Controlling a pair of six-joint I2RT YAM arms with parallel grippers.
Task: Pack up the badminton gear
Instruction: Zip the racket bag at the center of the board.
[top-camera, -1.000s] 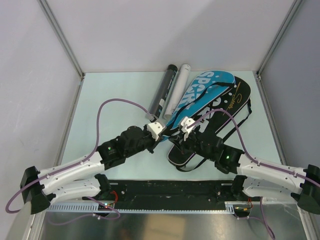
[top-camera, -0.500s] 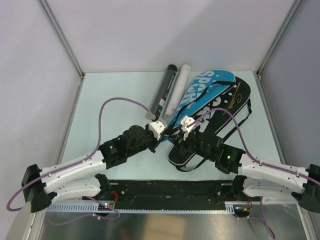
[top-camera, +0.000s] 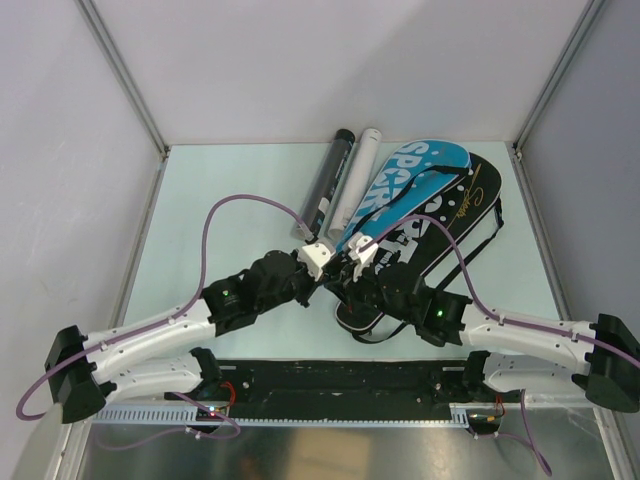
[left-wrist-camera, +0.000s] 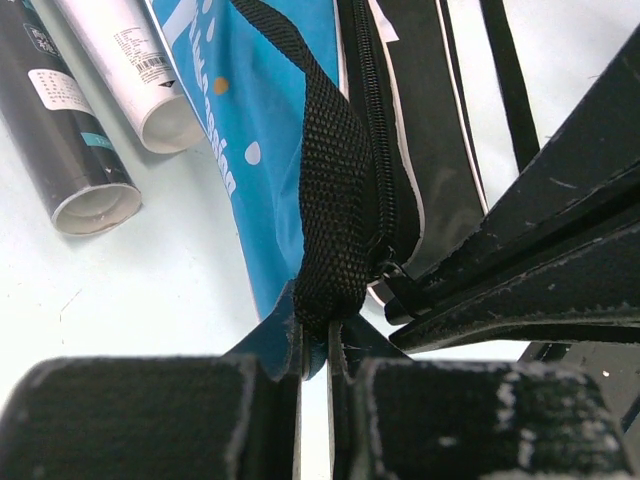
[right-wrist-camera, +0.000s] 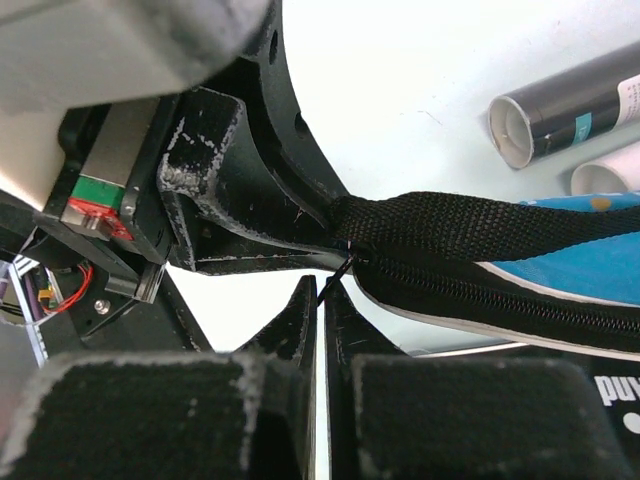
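- Blue bag (top-camera: 415, 170) lies on the table (top-camera: 200, 220), partly over the black bag (top-camera: 470, 205). Long axis slants from the wide head end at far right to the narrow handle end at near centre.
- Narrow end points straight at both grippers. Both tools meet there, tip to tip.
- Black webbing strap (left-wrist-camera: 330, 190) runs down the blue face to that end. The zip (left-wrist-camera: 372, 130) runs beside it along the bag's edge, heading off toward the head end.
- Left gripper (left-wrist-camera: 314, 340): jaws narrow, clamped on the strap's lower end, right at the bag's tip.
- Right gripper (right-wrist-camera: 320, 300): jaws closed to a slit. A thin black zipper pull (right-wrist-camera: 338, 272) reaches into the slit and looks pinched.
- Judgement: the zip's travel follows the bag's long axis, away from the grippers, up and to the right. The right arm is placed for that pull, and the left anchors the tip.
- Black tube (top-camera: 328, 185) and white tube (top-camera: 358, 170) lie side by side just left of the bag, apart from both grippers.
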